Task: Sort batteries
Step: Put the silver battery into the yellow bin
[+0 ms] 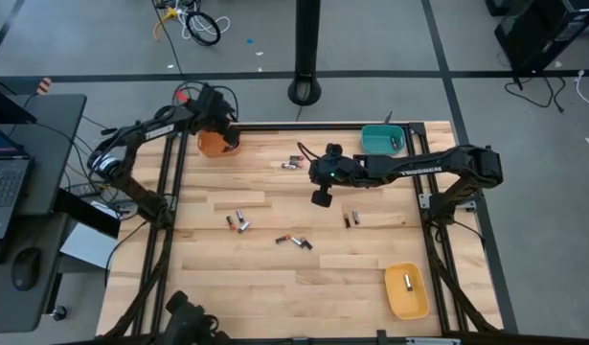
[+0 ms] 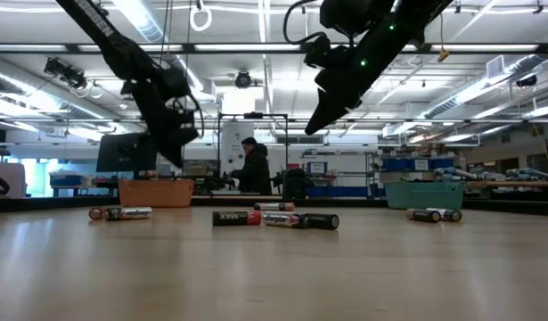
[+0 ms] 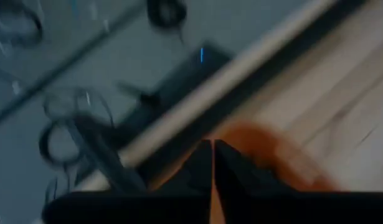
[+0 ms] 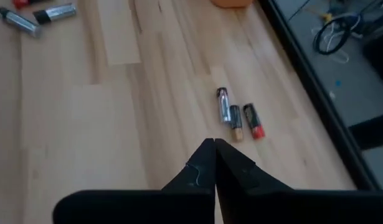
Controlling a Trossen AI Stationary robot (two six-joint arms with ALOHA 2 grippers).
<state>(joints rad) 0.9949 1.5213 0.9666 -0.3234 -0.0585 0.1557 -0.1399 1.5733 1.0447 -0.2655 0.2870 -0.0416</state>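
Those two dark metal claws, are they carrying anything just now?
Nothing shows in either. The right gripper is shut and empty above the wooden table; the left gripper, shut, hangs over the orange plastic bin.

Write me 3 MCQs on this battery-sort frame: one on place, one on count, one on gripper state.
1. Where is the left gripper?
A. Over the orange bin
B. Over the yellow bin
C. At the table's near edge

2. How many batteries lie in the yellow bin?
A. None
B. One
C. Four

3. How do the right gripper's fingers stand?
A. Wide open
B. Closed together, holding nothing
C. Clamped on a battery

Answers:
1 A: the high view shows it above the orange bin at the far left corner.
2 B: a single battery shows inside.
3 B: the right wrist view shows the fingers meeting, above the three batteries on the table.
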